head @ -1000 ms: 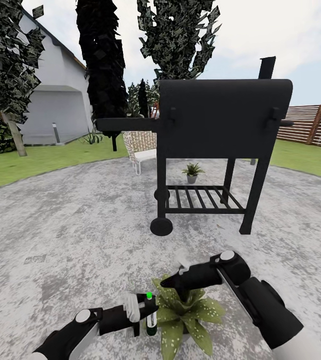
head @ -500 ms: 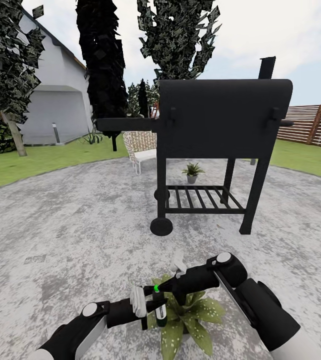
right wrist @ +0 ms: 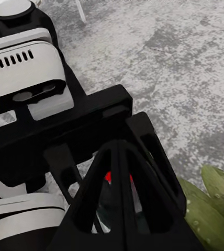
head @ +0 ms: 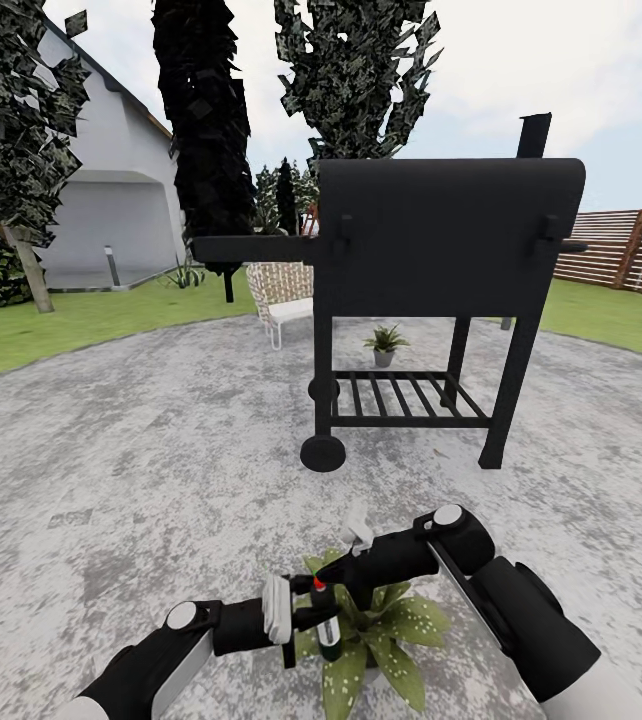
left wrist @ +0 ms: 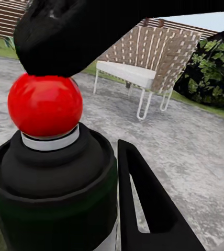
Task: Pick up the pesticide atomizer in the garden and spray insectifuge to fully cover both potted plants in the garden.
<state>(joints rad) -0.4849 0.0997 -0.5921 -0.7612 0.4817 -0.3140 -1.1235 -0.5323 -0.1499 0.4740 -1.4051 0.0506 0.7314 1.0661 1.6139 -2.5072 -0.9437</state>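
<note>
Left claw (head: 296, 622) grips atomizer (head: 325, 622); right claw (right wrist: 120, 178) presses its red tip (left wrist: 45, 104).

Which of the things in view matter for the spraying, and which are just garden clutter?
For the job: pesticide atomizer, left gripper, right gripper, speckled potted plant, far potted plant.
Clutter: black barbecue smoker, wicker chair.

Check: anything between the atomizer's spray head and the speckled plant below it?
Nothing visible blocks the spray. The left gripper holds the pesticide atomizer upright at the left edge of the speckled potted plant. The right gripper, fingers together, sits right on the red spray head, above the leaves and not between nozzle and plant.
</note>
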